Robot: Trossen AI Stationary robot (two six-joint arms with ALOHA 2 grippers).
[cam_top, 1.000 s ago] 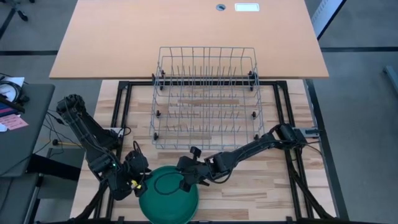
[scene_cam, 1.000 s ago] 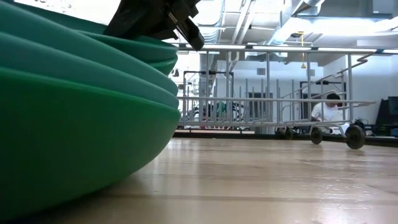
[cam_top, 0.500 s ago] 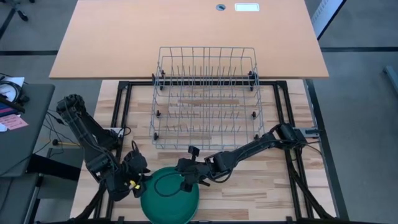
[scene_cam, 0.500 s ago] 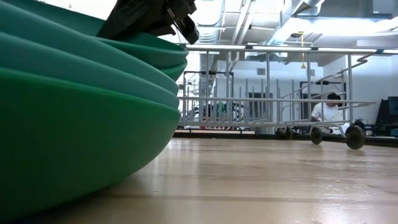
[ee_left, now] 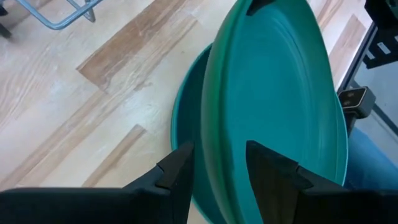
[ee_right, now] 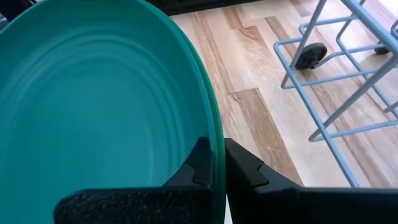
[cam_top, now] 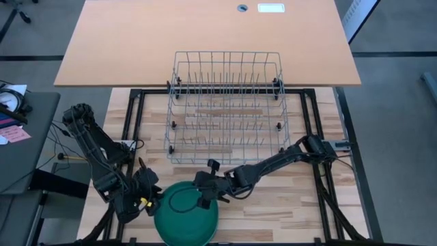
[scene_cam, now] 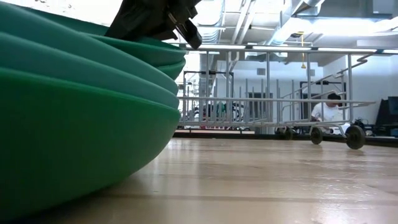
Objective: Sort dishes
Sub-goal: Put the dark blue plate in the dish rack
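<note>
Plate stack point(cam_top: 186, 212) at 6 o'clock: right pincer point(cam_top: 203, 200) clamped on top plate's point(ee_right: 106, 124) rim; left pincer point(ee_left: 214, 174), drawn back slightly, straddles rim, apart; lift pending.

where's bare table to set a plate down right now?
Free: the light wood strip right of the plate stack, below the right arm, and the tan desk behind the wire rack. Crowded: the near-left corner, where the left gripper and right gripper flank the stack.
</note>
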